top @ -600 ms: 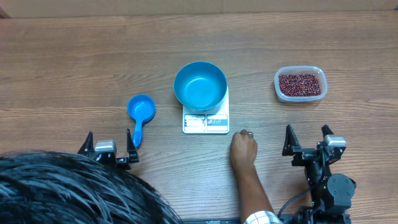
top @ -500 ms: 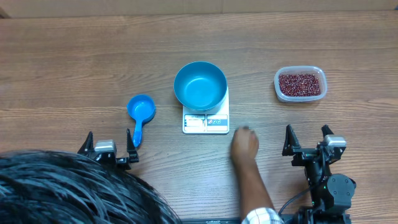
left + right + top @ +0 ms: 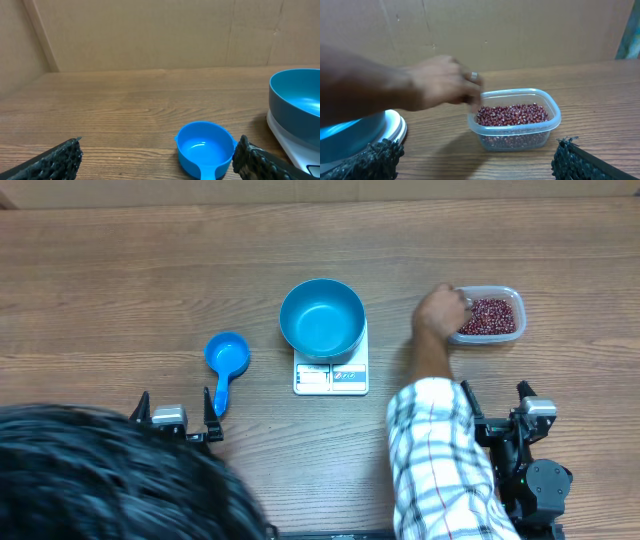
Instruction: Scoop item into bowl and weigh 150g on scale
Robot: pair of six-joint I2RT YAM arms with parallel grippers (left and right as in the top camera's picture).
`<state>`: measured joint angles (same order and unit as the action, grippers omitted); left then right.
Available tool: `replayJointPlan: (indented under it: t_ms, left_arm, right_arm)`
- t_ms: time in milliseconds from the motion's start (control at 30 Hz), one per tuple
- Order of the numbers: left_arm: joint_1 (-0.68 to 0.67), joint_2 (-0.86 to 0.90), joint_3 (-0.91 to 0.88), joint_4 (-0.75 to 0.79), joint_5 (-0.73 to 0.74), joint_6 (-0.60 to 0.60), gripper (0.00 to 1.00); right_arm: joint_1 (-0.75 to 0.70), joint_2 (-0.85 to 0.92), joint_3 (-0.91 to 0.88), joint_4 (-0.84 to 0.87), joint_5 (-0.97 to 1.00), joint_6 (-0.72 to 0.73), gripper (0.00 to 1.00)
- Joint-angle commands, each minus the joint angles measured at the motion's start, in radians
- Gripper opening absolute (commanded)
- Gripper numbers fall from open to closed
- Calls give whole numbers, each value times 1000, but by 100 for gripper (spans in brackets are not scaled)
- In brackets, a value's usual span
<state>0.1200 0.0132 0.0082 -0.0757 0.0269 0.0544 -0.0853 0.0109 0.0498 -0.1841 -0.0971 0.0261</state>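
Observation:
The blue bowl (image 3: 322, 318) stands on the white scale (image 3: 331, 377) at the table's middle. The item, red-brown beans (image 3: 491, 315), fills a clear tub (image 3: 484, 335) at the right. My left gripper (image 3: 175, 423) is open near the front edge, just below a blue scoop (image 3: 226, 358). In the left wrist view the scoop (image 3: 205, 150) lies ahead between the open fingers of that gripper (image 3: 157, 159), with the bowl (image 3: 297, 95) at the right. My right gripper (image 3: 494, 404) is open and empty. In its wrist view the gripper (image 3: 475, 162) faces the beans (image 3: 512, 114).
A person's hand (image 3: 438, 310) reaches to the tub's left rim, the checked sleeve (image 3: 440, 460) covering part of my right gripper. The hand (image 3: 440, 82) hovers at the tub in the right wrist view. Dark hair (image 3: 110, 485) fills the front left corner.
The person's hand has moved from in front of the scale up and right to the bean tub. Both arms have stayed still.

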Motion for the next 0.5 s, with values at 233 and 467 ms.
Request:
replayJointPlan:
  t_ms: [233,467]
  left_arm:
    - [4,-10,-3,-1,15,-9,99]
    - [4,-10,-3,-1,15,-9,100]
  right_arm:
    - [-6,-8,2,6,6,-2,100]
    - [-6,-8,2,6,6,-2,100]
